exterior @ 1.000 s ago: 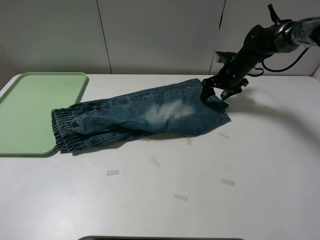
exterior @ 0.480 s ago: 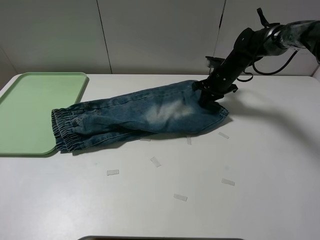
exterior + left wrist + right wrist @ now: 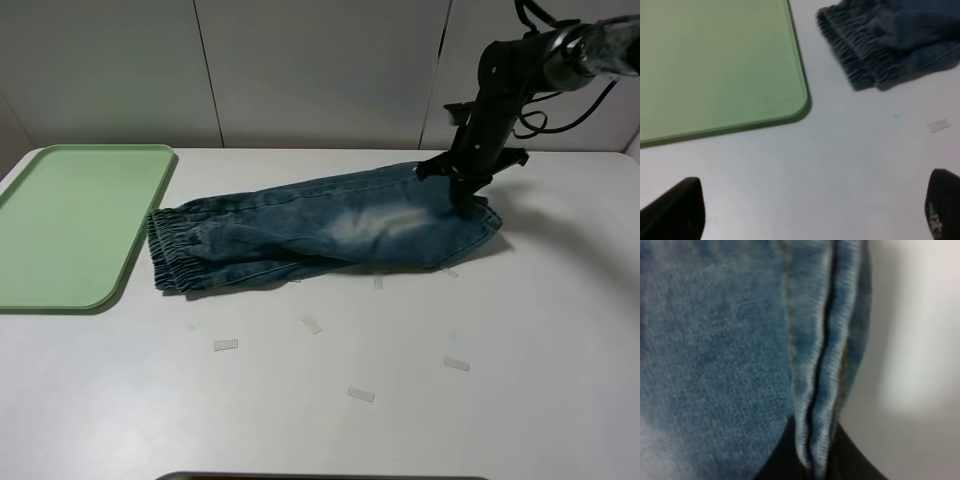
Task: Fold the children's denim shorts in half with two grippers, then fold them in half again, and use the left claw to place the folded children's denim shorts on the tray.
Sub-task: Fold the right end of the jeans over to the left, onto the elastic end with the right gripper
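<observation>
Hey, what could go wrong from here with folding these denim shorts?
First, the right gripper pinches only the hem edge of the denim shorts; in the right wrist view little cloth sits between its jaws, so it may slip out. Second, the left gripper hangs open over the table beside the tray, off the waistband, so a one-sided lift may drag the shorts, not fold them.

Faded blue denim shorts (image 3: 330,228) folded, flat along far counter edge; gathered waistband just beside pale-green tray (image 3: 70,225) at left edge, apart. My right fingers (image 3: 777,465) pinch hem.
</observation>
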Tool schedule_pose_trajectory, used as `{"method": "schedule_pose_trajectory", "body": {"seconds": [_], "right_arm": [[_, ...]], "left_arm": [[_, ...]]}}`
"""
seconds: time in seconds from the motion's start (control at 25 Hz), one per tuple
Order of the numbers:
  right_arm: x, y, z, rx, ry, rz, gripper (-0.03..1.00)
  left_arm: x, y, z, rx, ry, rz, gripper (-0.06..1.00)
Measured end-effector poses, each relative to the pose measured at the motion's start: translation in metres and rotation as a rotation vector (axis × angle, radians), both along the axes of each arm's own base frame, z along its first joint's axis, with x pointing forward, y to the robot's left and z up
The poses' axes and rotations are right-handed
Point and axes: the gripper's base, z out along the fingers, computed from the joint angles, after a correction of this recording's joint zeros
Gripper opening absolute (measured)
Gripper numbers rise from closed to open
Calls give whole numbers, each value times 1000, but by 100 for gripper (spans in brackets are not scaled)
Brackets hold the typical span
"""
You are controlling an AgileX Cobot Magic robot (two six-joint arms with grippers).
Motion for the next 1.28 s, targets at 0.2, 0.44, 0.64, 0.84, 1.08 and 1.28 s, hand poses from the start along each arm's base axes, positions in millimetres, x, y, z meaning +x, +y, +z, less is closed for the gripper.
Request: {"method": "schedule_pose_trajectory", "body": {"seconds": [0.2,0.44,0.64,0.84,1.08,1.28], "right_arm": [[-17,-41,14,-69,-13,-126,0],[-38,-36,39,-104,-21,-123,0],[-51,10,70,-71,-81,-32,0],[-65,59,71,34,-59,24,0],[-79,109,71,159,-75,81,0],[-92,144,73,257,-97,118,0]], "left_arm": [[0,0,0,0,0,0,87],[0,0,0,0,0,0,87],[0,0,0,0,0,0,87],[0,0,0,0,0,0,87],[0,0,0,0,0,0,87],[0,0,0,0,0,0,87]]}}
